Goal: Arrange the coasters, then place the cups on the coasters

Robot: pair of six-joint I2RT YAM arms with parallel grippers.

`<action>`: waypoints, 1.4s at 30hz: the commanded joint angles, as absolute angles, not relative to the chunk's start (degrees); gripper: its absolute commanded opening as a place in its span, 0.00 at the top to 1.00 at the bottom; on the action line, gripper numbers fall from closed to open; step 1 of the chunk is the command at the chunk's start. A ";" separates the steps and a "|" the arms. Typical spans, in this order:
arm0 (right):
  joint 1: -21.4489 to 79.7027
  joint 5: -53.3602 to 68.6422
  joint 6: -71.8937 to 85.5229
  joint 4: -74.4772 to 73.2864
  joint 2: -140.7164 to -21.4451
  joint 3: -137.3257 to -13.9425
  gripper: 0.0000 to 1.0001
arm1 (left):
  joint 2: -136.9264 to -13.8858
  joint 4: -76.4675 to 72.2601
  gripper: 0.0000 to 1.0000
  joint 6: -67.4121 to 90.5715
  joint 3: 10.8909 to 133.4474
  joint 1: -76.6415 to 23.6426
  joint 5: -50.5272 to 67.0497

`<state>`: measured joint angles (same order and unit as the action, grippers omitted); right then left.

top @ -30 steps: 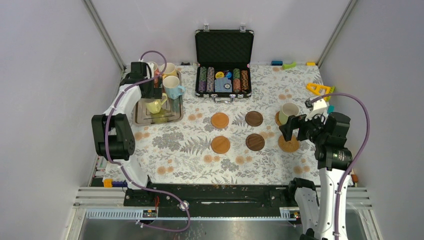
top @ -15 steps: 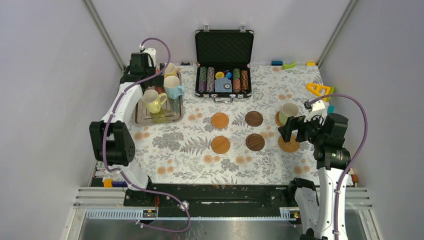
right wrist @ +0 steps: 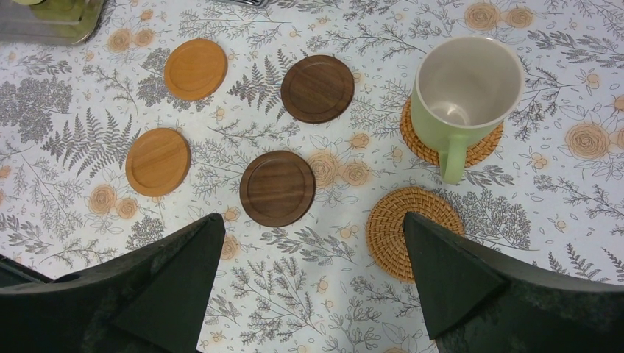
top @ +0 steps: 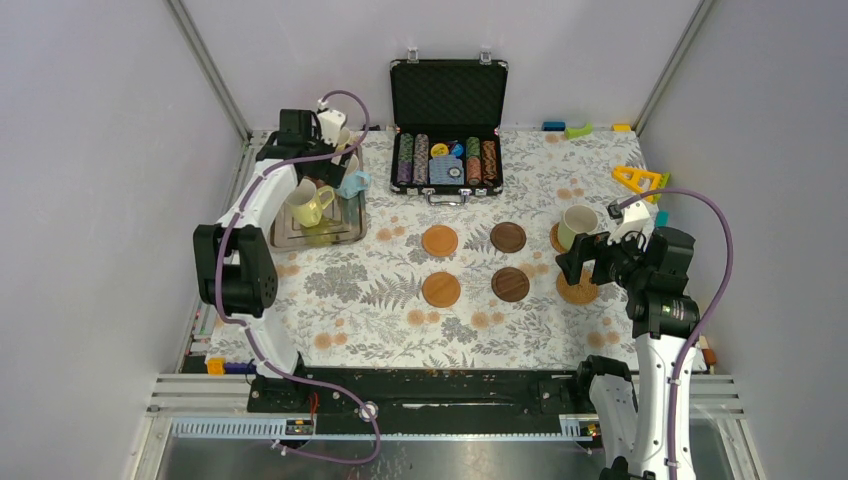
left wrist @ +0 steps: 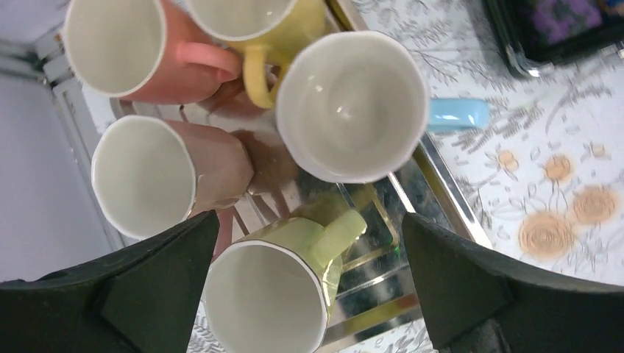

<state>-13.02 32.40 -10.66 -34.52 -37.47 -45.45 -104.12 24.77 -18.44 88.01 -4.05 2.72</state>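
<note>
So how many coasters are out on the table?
6: two orange ones left, two dark ones middle, a woven one under the green cup, another woven one bare beside it. None seems hidden.

A green cup (right wrist: 468, 84) stands on one woven coaster (right wrist: 419, 143). The other woven coaster (right wrist: 414, 232), two dark coasters (right wrist: 318, 88) and two orange coasters (right wrist: 195, 68) lie bare. Five cups (left wrist: 353, 107) crowd a tray (left wrist: 452, 202).

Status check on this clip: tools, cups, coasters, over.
Both tools open, empty: left tool above five cups on tray, right tool above coasters. Green cup on woven coaster; five coasters bare. No obstruction seen.
</note>
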 commanded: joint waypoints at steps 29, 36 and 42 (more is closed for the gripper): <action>-13.02 30.59 -11.60 -31.82 -36.92 -44.56 0.00 | -118.66 51.55 0.37 -53.55 103.27 -1.02 10.71; -13.03 30.55 -11.65 -31.77 -36.61 -44.56 0.00 | -118.75 53.33 0.47 -54.42 101.77 -1.00 11.80; -13.05 30.44 -11.61 -31.76 -36.40 -44.57 0.00 | -119.24 53.50 0.71 -54.43 101.31 -1.00 12.10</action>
<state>-13.02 30.89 -10.94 -33.52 -36.99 -44.71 -118.21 51.00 -53.84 102.13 -1.23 10.61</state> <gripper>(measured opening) 0.994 0.414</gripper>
